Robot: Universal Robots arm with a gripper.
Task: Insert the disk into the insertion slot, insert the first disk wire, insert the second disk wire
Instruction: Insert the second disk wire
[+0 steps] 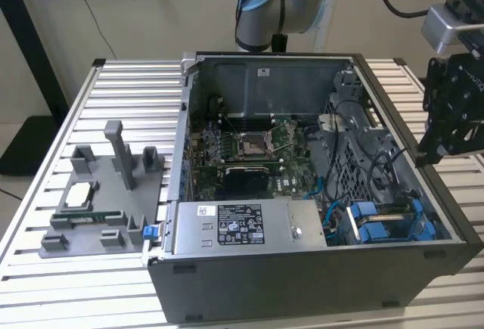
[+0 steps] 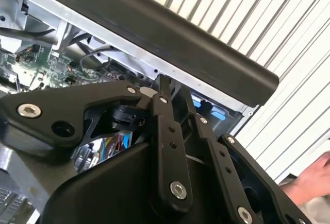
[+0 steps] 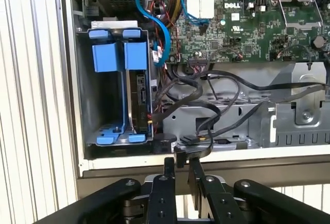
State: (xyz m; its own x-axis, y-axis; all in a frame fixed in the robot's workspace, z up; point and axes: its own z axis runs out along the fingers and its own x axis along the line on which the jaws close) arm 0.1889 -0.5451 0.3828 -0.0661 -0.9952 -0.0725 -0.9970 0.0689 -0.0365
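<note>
A slatted metal table point(image 1: 30, 268) carries an open computer case point(image 1: 302, 283), which stands toward the table's edge on the exterior view's right. A grey fixture tray point(image 1: 98, 215) lies near the opposite edge, apart from the case.

Inside the case, a grey metal box point(image 1: 302, 223) with a black-and-white sticker runs along the near wall. The green motherboard point(image 1: 249, 147) lies beyond it.

The insertion slot point(image 3: 87, 95) is in the case's near corner on the exterior view's right. The disk point(image 3: 140, 98) is seated in it on edge, between bright blue frame pieces. A light blue cable point(image 3: 164, 33) loops from the motherboard down beside the slot.

In the exterior view the black gripper point(image 1: 425, 155) hangs over the case wall on that same side. In the first wrist view its fingers point(image 3: 169, 170) are drawn close together above the case rim, pinching the end of a black disk wire point(image 3: 182, 157) whose length trails back among the other dark cables. A person's hand point(image 2: 309, 180) rests at the table's edge in the second wrist view.
</note>
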